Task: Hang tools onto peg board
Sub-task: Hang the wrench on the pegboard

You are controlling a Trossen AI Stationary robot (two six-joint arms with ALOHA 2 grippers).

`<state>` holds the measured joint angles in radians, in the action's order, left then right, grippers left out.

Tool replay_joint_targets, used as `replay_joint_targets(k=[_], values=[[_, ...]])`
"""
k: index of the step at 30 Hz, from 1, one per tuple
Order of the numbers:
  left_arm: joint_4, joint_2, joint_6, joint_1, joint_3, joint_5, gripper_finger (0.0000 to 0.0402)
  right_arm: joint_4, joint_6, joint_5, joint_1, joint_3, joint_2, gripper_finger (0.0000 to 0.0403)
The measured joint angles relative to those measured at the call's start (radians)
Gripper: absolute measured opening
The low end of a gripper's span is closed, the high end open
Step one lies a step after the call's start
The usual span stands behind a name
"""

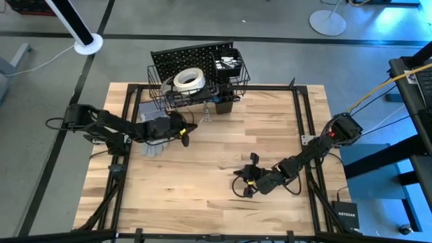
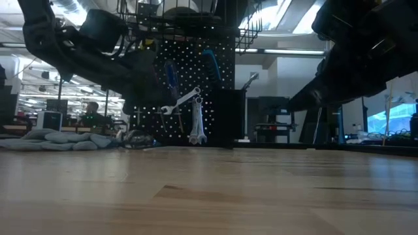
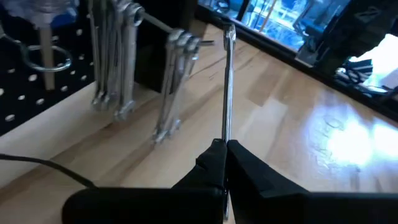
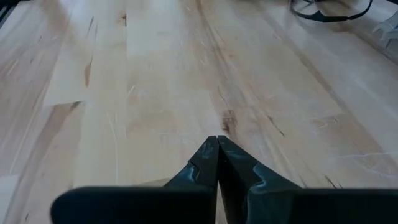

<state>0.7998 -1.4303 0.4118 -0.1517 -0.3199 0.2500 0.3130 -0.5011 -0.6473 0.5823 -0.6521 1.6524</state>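
The wrench (image 3: 227, 81) runs out of sight between the left gripper (image 3: 225, 163)'s fingers, which clamp it beside the peg board (image 1: 192, 59). Well away from the board, the right gripper (image 4: 217, 155) rests closed, empty.

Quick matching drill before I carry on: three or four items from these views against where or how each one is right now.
1 left gripper
2 right gripper
3 white tape roll
4 grey gloves

a in the wire basket on the peg board
b shut on a slim wrench
c lying on the table
d shut, holding nothing

Pairs: 1-b, 2-d, 3-a, 4-c
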Motion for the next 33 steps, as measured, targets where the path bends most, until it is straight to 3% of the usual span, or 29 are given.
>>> replay_joint_targets(k=[13,33], values=[[0.011,-0.019,0.002,-0.022,-0.001,-0.034,0.0000,-0.001,0.001,-0.030,-0.017,0.000,0.000,0.0010],[-0.010,-0.075,0.007,-0.059,-0.047,0.005,0.0000,-0.009,0.007,-0.015,-0.027,-0.001,0.000,0.0010]])
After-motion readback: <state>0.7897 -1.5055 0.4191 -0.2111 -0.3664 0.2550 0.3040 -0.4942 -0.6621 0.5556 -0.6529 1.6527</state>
